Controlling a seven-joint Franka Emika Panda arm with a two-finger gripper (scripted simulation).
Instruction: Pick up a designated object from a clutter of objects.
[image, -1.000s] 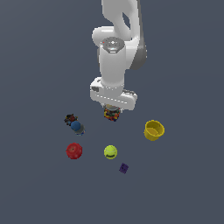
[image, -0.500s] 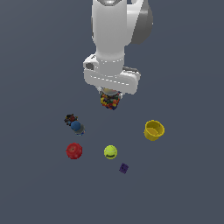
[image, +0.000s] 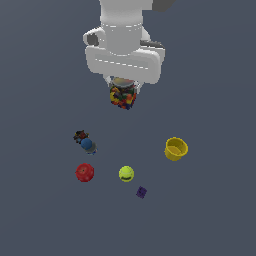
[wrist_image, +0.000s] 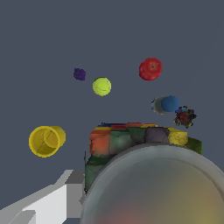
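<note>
- Your gripper (image: 123, 92) has its jaws closed on the jar (image: 123, 96).
- The jar hangs up high, well above the cup (image: 176, 148) and balls.
- The pick-up looks done; you just hold on.

Jar (image: 123, 96) in end effector (image: 123, 89), above scattered clutter (image: 126, 173).

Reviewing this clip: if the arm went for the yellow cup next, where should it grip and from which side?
The yellow cup looks upright, its open mouth showing in both views. Coming from above and pinching across its rim or wall seems best, since it stands apart from the green ball and purple cube. The gripper holds the jar now.
</note>
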